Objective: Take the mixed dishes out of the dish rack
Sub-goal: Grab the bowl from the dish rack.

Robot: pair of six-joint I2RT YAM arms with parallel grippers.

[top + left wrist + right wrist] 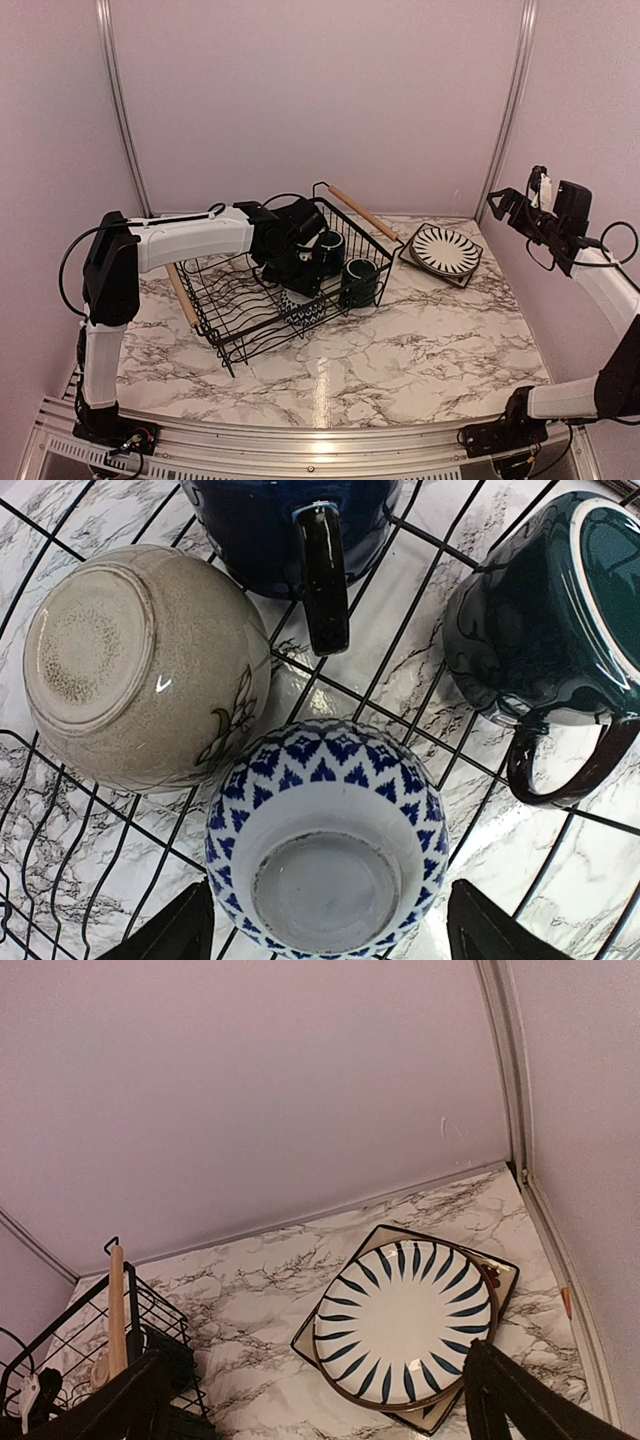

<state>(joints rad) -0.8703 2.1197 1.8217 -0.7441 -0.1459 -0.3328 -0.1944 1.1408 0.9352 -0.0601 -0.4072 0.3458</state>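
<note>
L claw [330,935] tips cropped; blue bowl [325,860] rim hidden.

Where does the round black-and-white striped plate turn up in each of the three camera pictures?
Top external: the round black-and-white striped plate lies right of centre, on a dark-rimmed square plate, right of the black wire dish rack.
Left wrist: not in it.
Right wrist: low, right of centre, on the same square plate.
Shared landmark: the rack, in all three views; its light wooden bar handle shows in two.
</note>
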